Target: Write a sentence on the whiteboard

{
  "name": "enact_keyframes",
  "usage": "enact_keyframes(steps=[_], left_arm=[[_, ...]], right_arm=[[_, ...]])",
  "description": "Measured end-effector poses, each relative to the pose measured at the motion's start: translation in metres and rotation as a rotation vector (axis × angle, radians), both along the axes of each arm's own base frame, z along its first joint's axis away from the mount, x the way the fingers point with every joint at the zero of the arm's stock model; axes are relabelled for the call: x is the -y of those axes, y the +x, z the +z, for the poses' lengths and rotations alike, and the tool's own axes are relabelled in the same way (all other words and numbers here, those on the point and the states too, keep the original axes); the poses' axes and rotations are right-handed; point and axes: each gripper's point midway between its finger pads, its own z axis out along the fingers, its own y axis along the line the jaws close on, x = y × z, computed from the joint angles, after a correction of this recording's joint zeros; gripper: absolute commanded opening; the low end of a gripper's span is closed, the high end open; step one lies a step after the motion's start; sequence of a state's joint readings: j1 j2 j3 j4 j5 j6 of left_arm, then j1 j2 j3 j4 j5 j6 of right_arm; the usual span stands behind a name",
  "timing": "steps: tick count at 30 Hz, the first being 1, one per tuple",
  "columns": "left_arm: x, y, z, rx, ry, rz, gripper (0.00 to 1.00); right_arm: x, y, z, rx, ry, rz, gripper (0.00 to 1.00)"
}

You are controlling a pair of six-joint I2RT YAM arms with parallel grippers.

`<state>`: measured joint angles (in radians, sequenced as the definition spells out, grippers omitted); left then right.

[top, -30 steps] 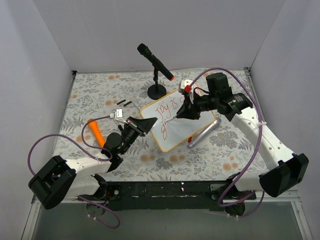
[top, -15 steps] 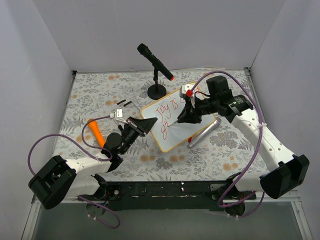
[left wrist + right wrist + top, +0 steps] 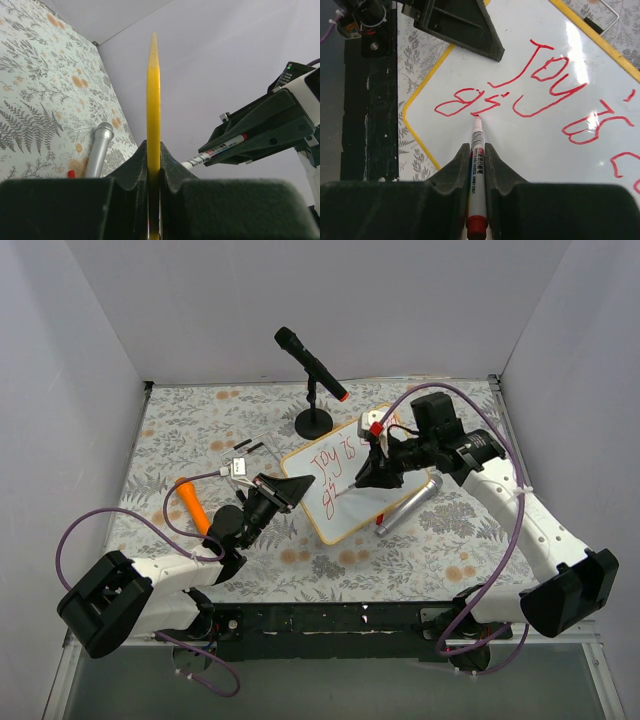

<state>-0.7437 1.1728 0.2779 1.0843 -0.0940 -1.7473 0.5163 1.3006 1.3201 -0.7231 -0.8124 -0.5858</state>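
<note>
Whiteboard (image 3: pixel 358 508) sits mid-table, left edge pinched in the closed jaws of your left gripper (image 3: pixel 291 490). Your right gripper (image 3: pixel 477 148) has its jaws clamped on a marker (image 3: pixel 476 172), tip at the second line of the red sentence (image 3: pixel 546 80).

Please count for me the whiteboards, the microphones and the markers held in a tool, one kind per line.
whiteboard: 1
microphones: 2 (black microphone, silver microphone)
marker in the right tool: 1
Total: 4
</note>
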Motion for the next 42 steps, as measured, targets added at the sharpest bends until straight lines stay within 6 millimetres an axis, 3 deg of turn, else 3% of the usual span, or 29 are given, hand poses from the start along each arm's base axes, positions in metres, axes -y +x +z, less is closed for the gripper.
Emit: enact_keyframes(steps=[7,14,42], left_arm=[[0.000,0.000,0.001,0.002,-0.002,-0.001,0.00],[0.000,-0.001,0.002,0.004,-0.005,-0.001,0.00],[-0.003,-0.003,0.009,0.019,-0.024,-0.002,0.00]], right_arm=[[0.007,0.020,0.018,0.043,0.009,-0.059,0.01],[0.003,0.006,0.038,0.045,0.073,0.023,0.01],[0.014,0.003,0.027,0.074,0.063,0.018,0.01]])
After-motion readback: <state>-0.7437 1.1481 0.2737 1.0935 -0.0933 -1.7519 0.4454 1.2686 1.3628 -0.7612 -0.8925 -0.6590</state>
